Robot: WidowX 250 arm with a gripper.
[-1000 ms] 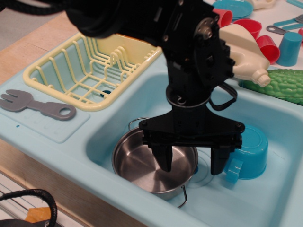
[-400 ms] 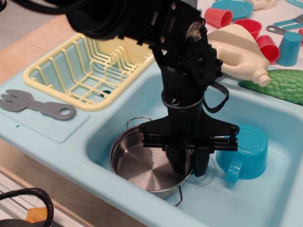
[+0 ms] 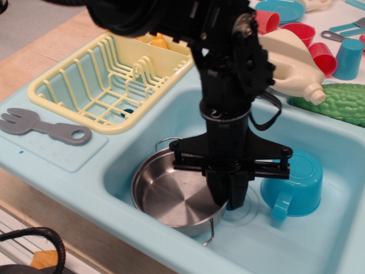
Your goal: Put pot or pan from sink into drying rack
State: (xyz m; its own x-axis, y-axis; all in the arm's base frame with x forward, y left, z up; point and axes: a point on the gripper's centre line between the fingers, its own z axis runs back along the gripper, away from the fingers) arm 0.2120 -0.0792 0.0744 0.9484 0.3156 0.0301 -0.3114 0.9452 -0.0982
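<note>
The shiny steel pot (image 3: 171, 194) sits in the light-blue sink (image 3: 319, 240), at its front left, with thin wire loop handles at its back and front. My black gripper (image 3: 229, 197) points straight down over the pot's right rim. Its two fingers are closed together on that rim. The pot's right side looks tilted slightly up. The pale yellow drying rack (image 3: 102, 85) stands to the back left of the sink and holds no dishes.
A turquoise cup (image 3: 292, 184) lies in the sink right of my gripper. A grey toy fork (image 3: 45, 128) lies on the sink's left ledge. A cream bottle (image 3: 291, 63), a green vegetable (image 3: 342, 103) and red and blue cups (image 3: 328, 51) crowd the back right.
My fingers were wide apart astride the pot's right rim one second ago. They have closed together on the rim. The pot has shifted slightly and its right side has risen a little.
</note>
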